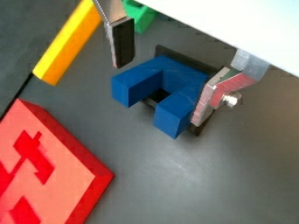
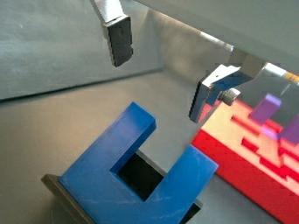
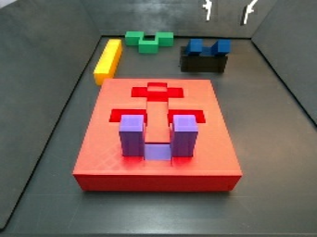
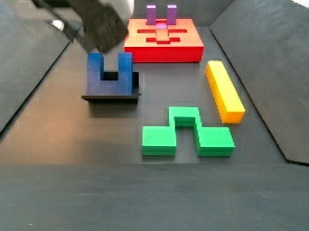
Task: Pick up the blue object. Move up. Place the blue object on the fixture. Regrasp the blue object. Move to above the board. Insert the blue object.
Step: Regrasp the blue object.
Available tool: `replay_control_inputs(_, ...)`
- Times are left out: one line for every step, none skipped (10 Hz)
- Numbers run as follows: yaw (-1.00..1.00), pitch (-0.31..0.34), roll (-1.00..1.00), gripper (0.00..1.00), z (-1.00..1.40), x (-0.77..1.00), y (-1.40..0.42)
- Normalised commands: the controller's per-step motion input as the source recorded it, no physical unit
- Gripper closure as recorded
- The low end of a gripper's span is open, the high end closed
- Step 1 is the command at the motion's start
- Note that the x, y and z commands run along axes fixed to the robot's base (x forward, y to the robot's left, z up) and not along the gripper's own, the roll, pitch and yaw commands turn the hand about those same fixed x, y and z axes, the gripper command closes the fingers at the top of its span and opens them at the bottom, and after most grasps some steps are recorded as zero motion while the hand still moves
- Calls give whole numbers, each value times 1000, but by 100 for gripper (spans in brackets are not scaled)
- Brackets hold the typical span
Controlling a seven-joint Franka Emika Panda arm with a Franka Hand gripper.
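Note:
The blue object (image 1: 162, 91) is a dark blue U-shaped block standing with its prongs up on the black fixture (image 3: 205, 64). It also shows in a wrist view (image 2: 138, 176) and in both side views (image 3: 207, 45) (image 4: 108, 71). My gripper (image 1: 167, 68) is open and empty, hanging above the block with one finger on each side and touching nothing. It is high above the fixture in a side view (image 3: 228, 11). The red board (image 3: 155, 130) lies in the middle of the floor with recessed slots in its top.
A purple U-shaped block (image 3: 155, 135) stands in a slot of the board. A long yellow bar (image 3: 109, 60) lies beside the board, and a green block (image 3: 155, 40) lies near the back wall. Dark walls enclose the floor.

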Motion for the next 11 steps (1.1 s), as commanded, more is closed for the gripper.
replay_control_inputs(54, 134, 1000, 0, 20, -23, -389)
replay_control_inputs(111, 89, 1000, 0, 6, -31, -391)
replay_control_inputs(160, 77, 1000, 0, 0, -20, -397)
replay_control_inputs(194, 57, 1000, 0, 9, -3, -386)
replay_control_inputs(231, 31, 1000, 0, 3, 0, -386)
replay_control_inputs(220, 37, 929, 0, 0, 0, -437)
replay_control_inputs(223, 0, 806, 0, 0, 0, -414)
replay_control_inputs(217, 0, 777, 0, -9, 0, -446)
replay_control_inputs(206, 0, 769, 0, -43, 0, -451)
replay_control_inputs(191, 0, 803, 0, -54, 0, -449)
replay_control_inputs(186, 0, 849, 0, -71, 0, -449)
